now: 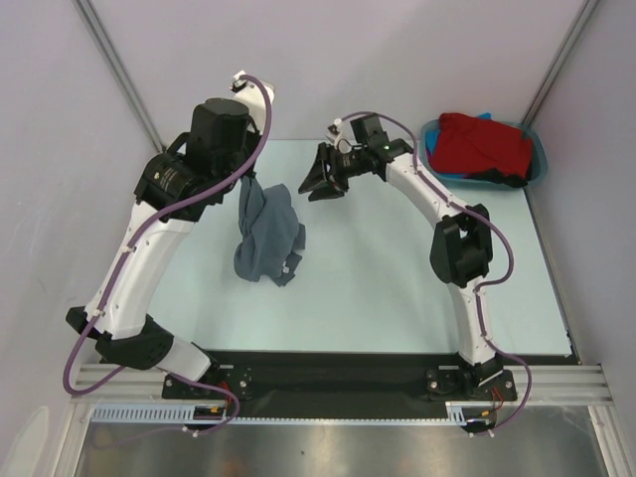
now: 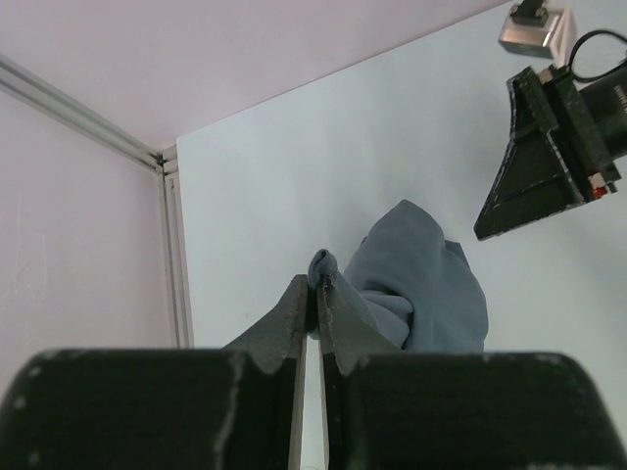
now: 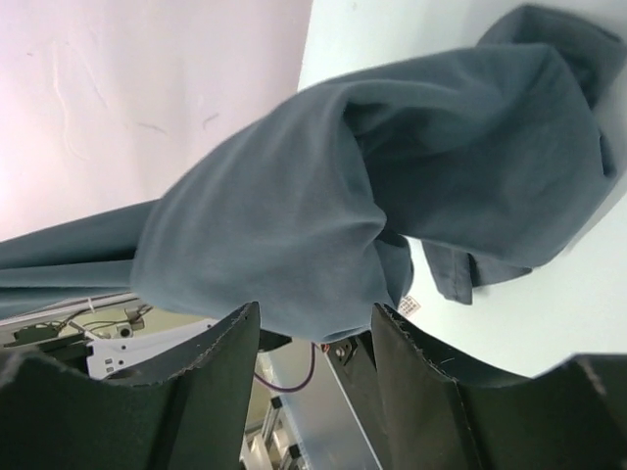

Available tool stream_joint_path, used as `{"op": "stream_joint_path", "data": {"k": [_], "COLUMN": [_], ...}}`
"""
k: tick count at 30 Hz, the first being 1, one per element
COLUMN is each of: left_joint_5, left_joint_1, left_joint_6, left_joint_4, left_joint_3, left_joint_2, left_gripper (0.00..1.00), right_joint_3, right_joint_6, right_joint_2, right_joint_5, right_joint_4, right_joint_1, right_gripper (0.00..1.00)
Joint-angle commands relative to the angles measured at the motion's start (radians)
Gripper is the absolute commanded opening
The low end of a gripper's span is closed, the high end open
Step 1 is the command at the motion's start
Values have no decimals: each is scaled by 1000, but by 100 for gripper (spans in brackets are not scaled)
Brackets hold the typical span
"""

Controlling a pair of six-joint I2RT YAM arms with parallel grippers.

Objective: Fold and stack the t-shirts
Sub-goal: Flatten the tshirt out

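My left claw (image 2: 315,286) pinches the grey t-shirt (image 2: 421,284), right claw (image 3: 313,311) gapes beside it; only overhead shows the red t-shirt (image 1: 484,144) at two o'clock.

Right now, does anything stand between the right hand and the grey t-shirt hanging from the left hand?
Nothing visible. The right hand, open, faces the grey t-shirt across bare table; the left hand pinches a fold of it.

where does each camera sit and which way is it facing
top: above and behind the arms, looking down on the table; both arms show
left wrist: looks along its shut left gripper pinching the grey shirt, right gripper beyond
right wrist: faces the hanging grey shirt between its open fingers
shared: all three see the grey shirt
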Motion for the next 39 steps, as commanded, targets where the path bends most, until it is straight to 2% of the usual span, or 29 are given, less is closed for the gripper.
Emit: {"op": "stream_joint_path", "data": {"k": [1,6,12,15,16,17,18,19,20,25,31,39], "left_joint_5": [-6,-9,-8,-9,-11,-12,-14,-14,-14,-24,-75,-89], "left_joint_1": [7,7,7,7,7,7,7,7,7,7,12,30], "left_joint_6": [7,8,2,-1,-1,1,1,1,1,1,25,30], "left_joint_4": [39,36,27,24,24,24,24,22,22,22,31,42], "left_joint_3": [45,58,68,69,69,69,69,69,69,57,2,-38], "left_joint_2": [-25,-15,-8,-6,-6,-6,-5,-5,-3,-5,-31,-46], "left_gripper": [10,10,10,10,10,10,10,10,10,10,11,12], "right_joint_3": [17,-43,-122,-136,-139,-138,-138,-139,-139,-136,-95,-54], "right_joint_6": [-11,63,195,250,261,265,273,272,270,204,23,-115], "right_joint_2": [23,46,55,64,63,61,60,55,51,8,-106,-209], "right_joint_5": [-25,-108,-196,-229,-236,-239,-240,-242,-237,-205,-36,168], "right_joint_4": [-21,65,250,332,359,367,372,376,373,329,105,-33], "right_joint_1": [23,38,47,50,50,50,52,52,50,40,-11,-60], "right_gripper": [56,56,57,53,48,27,16,5,0,0,0,0]}}
